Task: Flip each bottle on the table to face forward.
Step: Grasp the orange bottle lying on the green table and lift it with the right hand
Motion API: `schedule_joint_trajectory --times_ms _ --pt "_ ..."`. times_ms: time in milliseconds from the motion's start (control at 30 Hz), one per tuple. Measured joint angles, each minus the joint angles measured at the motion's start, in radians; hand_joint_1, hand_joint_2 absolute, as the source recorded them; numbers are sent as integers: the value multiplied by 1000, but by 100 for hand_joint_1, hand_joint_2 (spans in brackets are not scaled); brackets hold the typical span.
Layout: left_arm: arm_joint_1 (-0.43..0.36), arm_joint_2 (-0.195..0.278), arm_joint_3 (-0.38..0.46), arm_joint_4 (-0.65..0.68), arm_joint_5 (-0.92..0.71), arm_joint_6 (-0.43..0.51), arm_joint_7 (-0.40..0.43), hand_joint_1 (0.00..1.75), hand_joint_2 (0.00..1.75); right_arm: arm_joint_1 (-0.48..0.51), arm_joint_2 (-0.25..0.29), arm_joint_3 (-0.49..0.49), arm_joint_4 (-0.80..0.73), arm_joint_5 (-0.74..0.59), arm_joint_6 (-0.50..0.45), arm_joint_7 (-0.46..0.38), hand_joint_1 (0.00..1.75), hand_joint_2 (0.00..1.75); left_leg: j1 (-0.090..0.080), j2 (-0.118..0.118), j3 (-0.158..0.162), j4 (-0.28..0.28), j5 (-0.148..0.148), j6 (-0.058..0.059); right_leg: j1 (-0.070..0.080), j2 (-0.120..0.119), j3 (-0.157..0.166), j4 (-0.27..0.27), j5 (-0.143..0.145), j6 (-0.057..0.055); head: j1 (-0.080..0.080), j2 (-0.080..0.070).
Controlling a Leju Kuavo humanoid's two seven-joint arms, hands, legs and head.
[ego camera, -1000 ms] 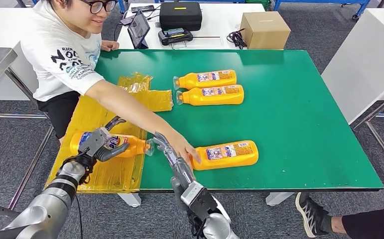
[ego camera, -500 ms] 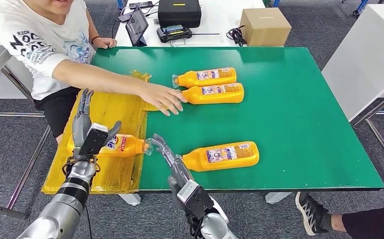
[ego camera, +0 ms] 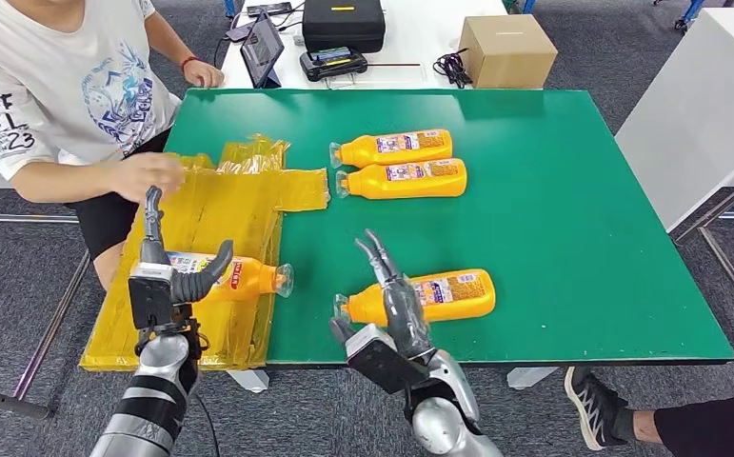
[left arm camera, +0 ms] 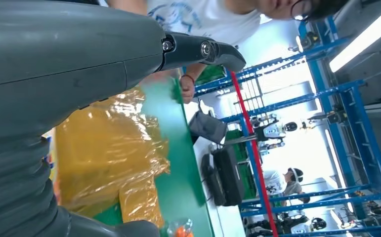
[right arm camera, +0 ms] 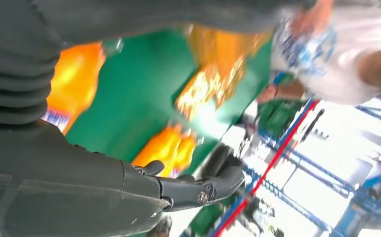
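Note:
Four orange bottles lie on their sides. One bottle [ego camera: 245,277] rests on the yellow plastic sheet [ego camera: 212,211] at the table's near left. My left hand [ego camera: 159,279] stands at that bottle's base, fingers straight up and thumb spread toward it, gripping nothing. Another bottle [ego camera: 453,293] lies near the front edge. My right hand [ego camera: 396,309] hovers at its neck end with fingers spread apart. Two more bottles [ego camera: 396,148] [ego camera: 408,179] lie side by side further back, labels up. The right wrist view is blurred and shows an orange bottle [right arm camera: 74,79] on green.
A person sits at the table's left side, one hand [ego camera: 149,175] by the sheet's edge. Behind the green table [ego camera: 572,190] stand a black case [ego camera: 344,27], a tablet [ego camera: 266,52] and a cardboard box [ego camera: 505,55]. A white table [ego camera: 696,114] is at the right.
The person's arm has drawn back to the left. My left hand let go of the bottle and raised its fingers. My right hand moved right to the near bottle's neck.

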Motion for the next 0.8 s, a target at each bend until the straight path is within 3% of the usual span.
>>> schedule_joint_trajectory --times_ms 167,367,533,800 --pt "80 -23 23 -53 36 -56 0 0 175 -35 -83 -54 -39 172 -28 126 0 175 0 0 0 0 0 0 0 0 0 0 0 0 -1 0" --pt "172 -49 43 -98 18 -78 0 0 175 -100 -192 -136 -43 235 64 219 0 175 -1 0 0 0 -1 1 0 0 0 0 0 1 0 0" --pt "196 -58 45 -103 -27 -88 0 0 175 -148 -239 -159 1 168 173 206 0 175 0 0 0 0 -1 1 0 0 0 0 0 1 0 0" --pt "195 -60 35 -91 -88 -58 0 0 175 -178 -267 -156 104 72 283 187 0 175 0 0 0 0 -1 1 0 0 0 0 0 1 -1 0"
